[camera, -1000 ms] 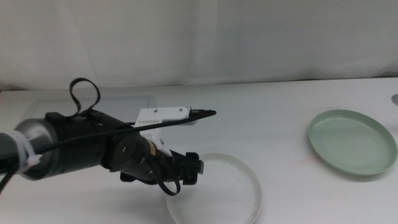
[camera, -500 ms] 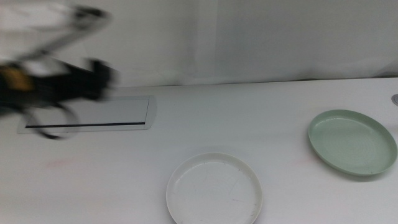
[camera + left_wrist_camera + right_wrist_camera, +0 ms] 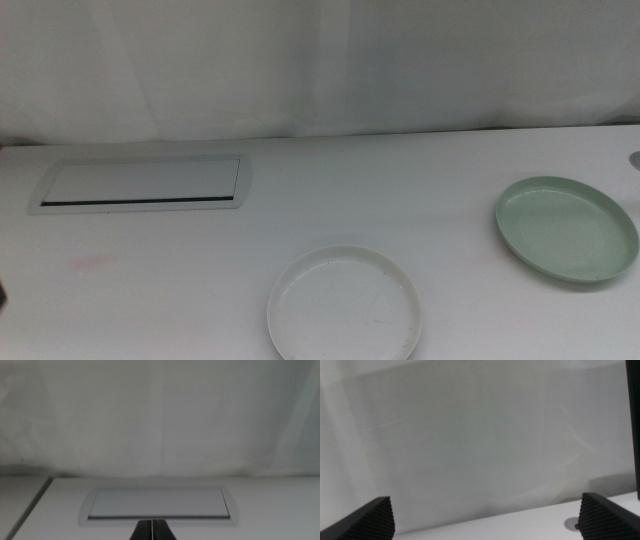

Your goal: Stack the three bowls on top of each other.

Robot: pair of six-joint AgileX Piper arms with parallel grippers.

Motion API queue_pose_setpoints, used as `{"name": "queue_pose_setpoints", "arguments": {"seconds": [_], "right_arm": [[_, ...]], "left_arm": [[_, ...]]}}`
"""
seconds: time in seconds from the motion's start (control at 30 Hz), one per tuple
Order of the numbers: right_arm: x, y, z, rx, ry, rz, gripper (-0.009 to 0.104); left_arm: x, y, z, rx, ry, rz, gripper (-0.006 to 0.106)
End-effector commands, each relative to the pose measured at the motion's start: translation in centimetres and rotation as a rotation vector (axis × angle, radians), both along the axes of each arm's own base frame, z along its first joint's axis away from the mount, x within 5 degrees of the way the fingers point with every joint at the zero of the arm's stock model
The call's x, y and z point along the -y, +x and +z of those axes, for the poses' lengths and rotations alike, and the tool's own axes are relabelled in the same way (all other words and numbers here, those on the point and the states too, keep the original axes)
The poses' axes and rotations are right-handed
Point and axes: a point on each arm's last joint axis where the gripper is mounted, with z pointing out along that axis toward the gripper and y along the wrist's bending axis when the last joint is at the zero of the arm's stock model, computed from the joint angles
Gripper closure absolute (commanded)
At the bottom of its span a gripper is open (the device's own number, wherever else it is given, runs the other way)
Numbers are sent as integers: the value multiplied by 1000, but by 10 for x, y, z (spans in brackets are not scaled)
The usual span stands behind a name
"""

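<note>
1. Middle view. You have two of the three bowls on show: the cream-white bowl (image 3: pixel 344 304) at the near edge of the tabletop (image 3: pixel 400 190), and the mint green bowl (image 3: pixel 567 228) well apart from it, toward the side the right arm comes in from. Each lies flat and alone, with nothing inside it. The grey bowl is not in this view, and neither arm reaches into it. The white panel (image 3: pixel 142 184) with its dark slot lies far back on the left-arm side.

2. Left wrist view. Your left gripper (image 3: pixel 152 531) shows only its tips, pressed together and holding nothing. The white panel lies straight ahead of the fingers, with the curtain (image 3: pixel 160 415) behind it. No bowl lies ahead of or beside these fingers.

3. Right wrist view. Your right gripper (image 3: pixel 490 512) has its fingers (image 3: pixel 375 519) spread wide, empty. Ahead of them you see only the curtain and a strip of tabletop; a small round fitting (image 3: pixel 573 523) sits near one finger. No bowl is in front of them.

4. Progress. Judged from these views, no stacking is done: the two visible bowls sit separate, neither gripper holds one, and the grey bowl's place cannot be told. All the nesting is left.
</note>
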Motion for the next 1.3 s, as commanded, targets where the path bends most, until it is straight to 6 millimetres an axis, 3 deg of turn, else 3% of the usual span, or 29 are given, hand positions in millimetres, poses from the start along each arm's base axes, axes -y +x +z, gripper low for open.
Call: {"name": "queue_pose_setpoints", "arguments": {"seconds": [0.0, 0.1, 0.23, 0.4, 0.57, 0.77, 0.93, 1.27], "right_arm": [[-1, -6, 21, -77, -58, 5, -6], [-1, -5, 45, -192, -70, 17, -6], [-2, 10, 75, -318, -83, 28, -6], [-3, 53, 98, -490, -96, 36, -6], [-2, 101, 103, -676, -146, 35, -6], [1, 158, 86, -827, -207, 17, -6], [4, 205, 49, -953, -204, 17, -6], [32, 255, -15, -1129, -156, -8, -6]], "left_arm": [[0, -16, -23, 24, -11, -3, 101], [1, -34, -27, 130, 2, -14, 101], [4, -51, -37, 155, -129, -25, 101], [6, -52, -61, 200, -159, -42, 101], [6, -46, -82, 192, -152, -46, 101], [6, -43, -103, 174, -152, -49, 101], [6, -41, -115, 148, -131, -51, 101], [6, -41, -126, 108, -120, -50, 103]]}}
